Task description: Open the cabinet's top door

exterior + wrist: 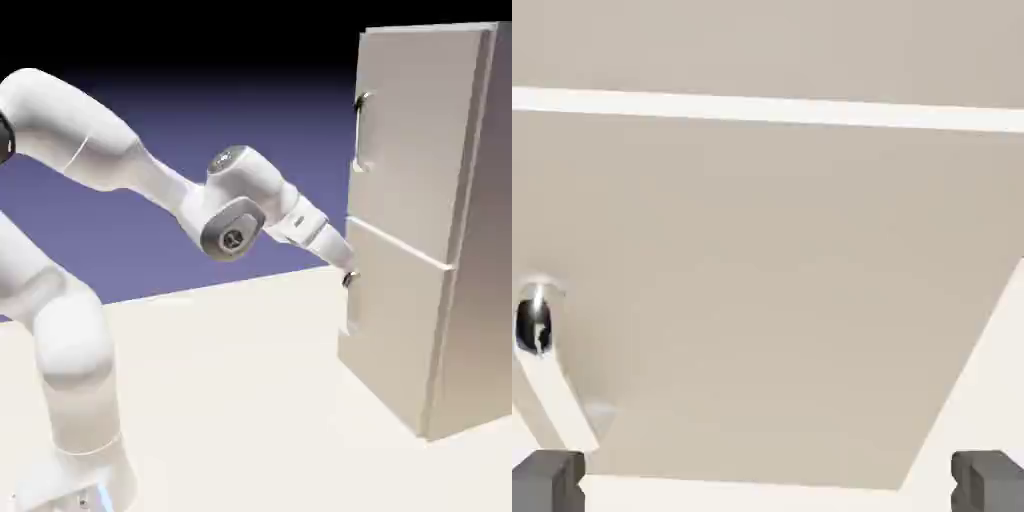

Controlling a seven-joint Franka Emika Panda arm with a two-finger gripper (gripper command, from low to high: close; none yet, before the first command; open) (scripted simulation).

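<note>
my end effector: fingers wide apart | top door: above it, upright, long axis vertical, looks closed | table: pale, below | backdrop: blue-violet, black up top

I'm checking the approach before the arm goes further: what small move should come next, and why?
Probably raise the open gripper toward the upper door's handle: in the exterior view the hand is by the lower door's handle, well below it, and only that lower handle shows in the hand view.
</note>
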